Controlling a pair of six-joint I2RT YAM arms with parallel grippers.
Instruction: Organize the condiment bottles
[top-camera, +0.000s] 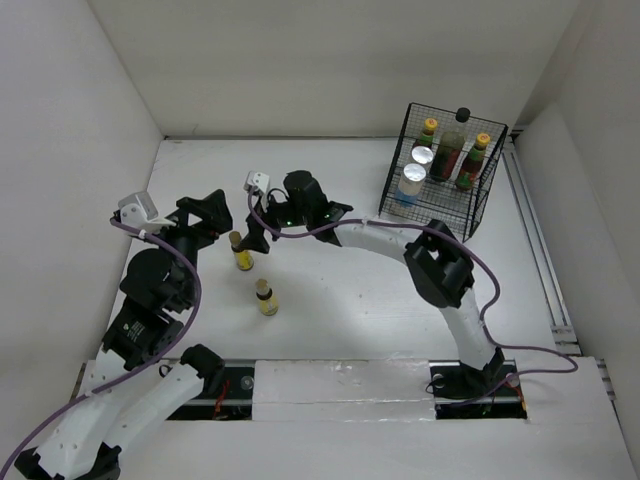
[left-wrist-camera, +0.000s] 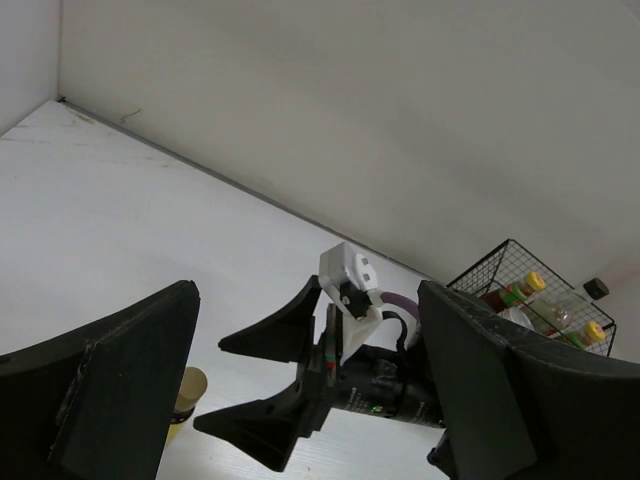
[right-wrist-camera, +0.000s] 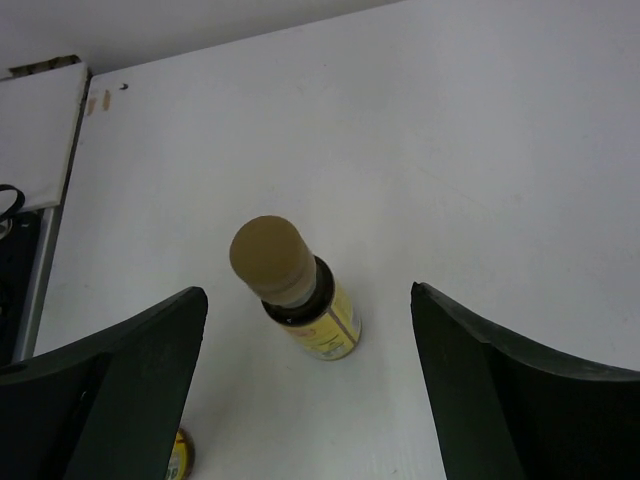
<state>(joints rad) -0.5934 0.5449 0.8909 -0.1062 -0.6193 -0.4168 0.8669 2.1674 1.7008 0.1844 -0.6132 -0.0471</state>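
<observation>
Tiny yellow bottle (top-camera: 240, 252) stands before the wide-open right hand (top-camera: 252, 225), with the wide-open left hand (top-camera: 215, 218) close opposite.

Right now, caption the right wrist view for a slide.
Open right tool frames an upright tan-capped yellow bottle on the white table.

A: Entry one: any legible text, brand or number, on any surface?
B: None can be read.
A: Nearest candidate?
B: Tiny yellow bottle (right-wrist-camera: 308, 300), right wrist view. Yellow label, faint small marks, too blurred to read.
A: Stock in the black wire basket (top-camera: 489, 188)?
B: Rear brown bottle (top-camera: 428, 135) and front brown bottle (top-camera: 472, 165): red-green labels, colour only. White-blue bottles (top-camera: 411, 183): blue band, no lettering resolves. Tall dark bottle (top-camera: 451, 150): nothing legible.
A: Other tiny yellow bottle (top-camera: 266, 298)?
B: Too small to read.
</observation>
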